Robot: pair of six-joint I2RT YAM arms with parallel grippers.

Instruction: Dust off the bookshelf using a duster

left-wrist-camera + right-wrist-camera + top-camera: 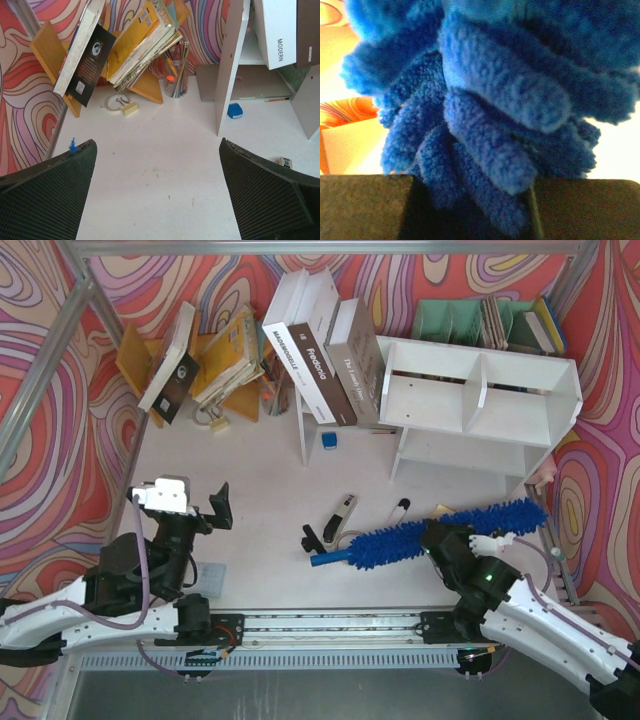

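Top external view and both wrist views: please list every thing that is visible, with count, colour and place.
white wooden two-compartment bookshelf: one, white, far right.
long fluffy bright-blue microfibre duster: one, blue, near right, in front of the bookshelf.
slim marker-like tools: two, black-and-white, beside the duster's handle end.
large leaning books: about three, white and brown, against the bookshelf's left end.
green slotted file rack: one, green, behind the bookshelf.
orange-brown wooden book stand: one, far left, holding books.
small blue block: one, blue, near the leaning books.
left gripper: one, black, open, near left.
right gripper: one, black, shut on the duster's head.
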